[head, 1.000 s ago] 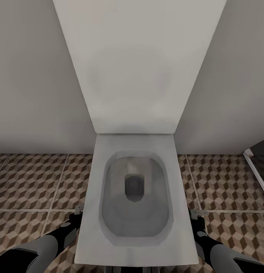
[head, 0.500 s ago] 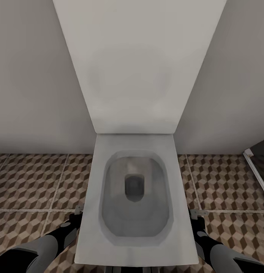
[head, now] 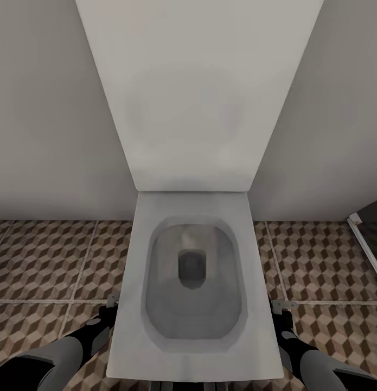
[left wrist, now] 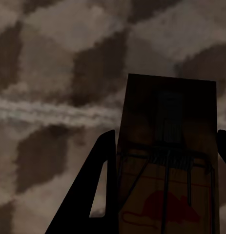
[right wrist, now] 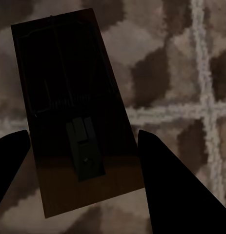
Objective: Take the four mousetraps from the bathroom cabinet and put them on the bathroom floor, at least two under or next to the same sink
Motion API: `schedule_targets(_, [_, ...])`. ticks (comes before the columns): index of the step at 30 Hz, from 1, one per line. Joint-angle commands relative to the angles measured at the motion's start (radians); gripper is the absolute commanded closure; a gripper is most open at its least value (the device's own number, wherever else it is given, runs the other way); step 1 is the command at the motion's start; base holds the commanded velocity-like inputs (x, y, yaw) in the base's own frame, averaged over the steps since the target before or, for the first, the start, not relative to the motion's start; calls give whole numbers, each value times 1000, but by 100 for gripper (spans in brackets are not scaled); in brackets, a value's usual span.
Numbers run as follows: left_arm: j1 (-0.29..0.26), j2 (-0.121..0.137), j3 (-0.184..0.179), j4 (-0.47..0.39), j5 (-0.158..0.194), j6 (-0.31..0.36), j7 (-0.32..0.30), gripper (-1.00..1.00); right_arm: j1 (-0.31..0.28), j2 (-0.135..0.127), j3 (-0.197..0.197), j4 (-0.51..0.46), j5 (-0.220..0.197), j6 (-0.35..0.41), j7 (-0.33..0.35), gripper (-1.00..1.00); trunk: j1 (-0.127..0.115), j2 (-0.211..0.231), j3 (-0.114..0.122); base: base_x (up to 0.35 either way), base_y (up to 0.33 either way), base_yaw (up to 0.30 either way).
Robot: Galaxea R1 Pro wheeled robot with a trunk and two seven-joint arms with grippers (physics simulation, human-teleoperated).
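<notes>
Left hand (head: 111, 302) and right hand (head: 281, 307): pale grey finger tips on black wrists; forearms in smooth grey shells with black joints.

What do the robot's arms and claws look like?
Both arms have smooth grey shells with black joints. The left claw and right claw end in small grey tips. Up close, the fingers look like flat, black, pointed wedges. One left finger has a slot.
</notes>
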Motion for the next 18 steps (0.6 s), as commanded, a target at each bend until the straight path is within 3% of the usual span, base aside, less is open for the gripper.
schedule_targets(1, [-1, 0, -8, 1, 9, -3, -2, 100, -1, 0, -8, 1, 11, -3, -4, 100, 0, 0, -1, 0, 0, 0])
schedule_targets(18, [-1, 0, -7, 1, 9, -3, -2, 100, -1, 1, -7, 1, 12, -3, -4, 100, 0, 0, -1, 0, 0, 0])
